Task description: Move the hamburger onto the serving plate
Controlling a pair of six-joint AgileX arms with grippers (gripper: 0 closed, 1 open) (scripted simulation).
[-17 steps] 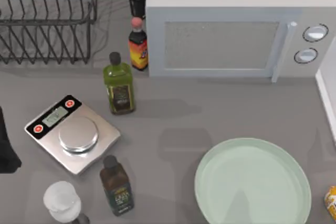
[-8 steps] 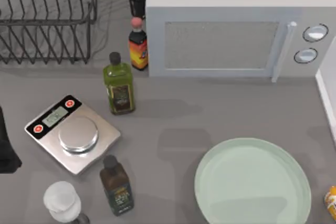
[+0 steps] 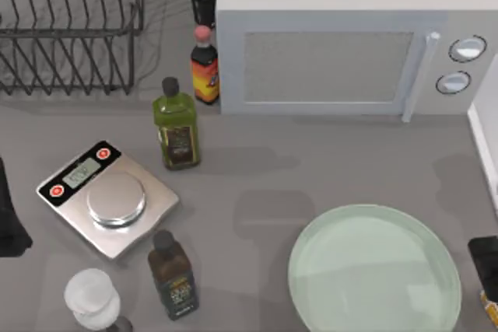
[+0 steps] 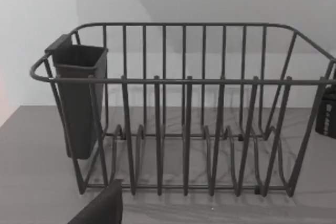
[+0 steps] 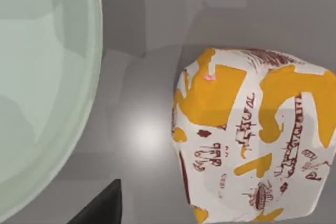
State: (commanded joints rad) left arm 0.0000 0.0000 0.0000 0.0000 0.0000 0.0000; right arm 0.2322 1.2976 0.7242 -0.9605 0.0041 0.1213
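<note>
The hamburger [image 5: 252,135] is a small parcel in white wrapping with orange-yellow patches and dark red print. It lies on the grey table just right of the serving plate [image 5: 47,77]. In the top view only a sliver of the hamburger [image 3: 492,309] shows at the right edge. The large pale mint-green serving plate [image 3: 373,271] sits at the front right with nothing on it. My right gripper [image 3: 484,258] hangs over the hamburger, beside the plate's right rim. My left arm [image 3: 8,223] is parked at the table's left edge.
A microwave [image 3: 342,52] stands at the back right and a wire dish rack [image 3: 70,29] at the back left. Sauce bottles [image 3: 205,68], an olive oil bottle [image 3: 177,126], a kitchen scale [image 3: 109,198], a dark bottle [image 3: 173,276] and a glass [image 3: 93,297] fill the left half.
My right arm's dark end has come into the top view at the right edge and now covers part of the hamburger. Its shadow has slid off the plate. The left arm has stayed put.
</note>
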